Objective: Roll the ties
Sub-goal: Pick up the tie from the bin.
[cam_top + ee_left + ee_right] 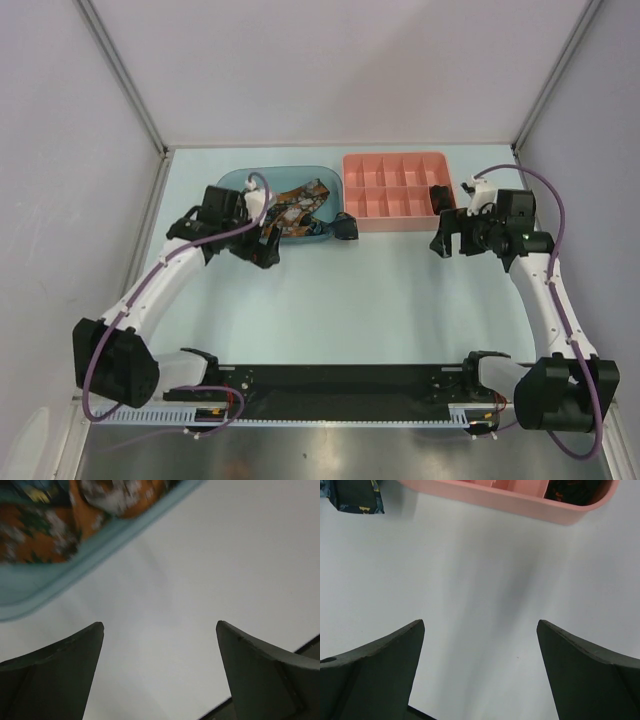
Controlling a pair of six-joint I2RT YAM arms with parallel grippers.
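orange tie (95, 495) blurred, cut off at top; navy tie (355, 497) cropped

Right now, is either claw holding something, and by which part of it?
Nothing is held. The left claw and the right claw are both open; the orange tie lies in the blue tray.

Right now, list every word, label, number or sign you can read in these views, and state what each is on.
No text can be read in any view.
On the scale strip along the near table edge: tick marks only; any numbers are too small to read.
On the orange-flecked tie and the navy tie: pattern only, no lettering.
On the pink organizer: no label visible.
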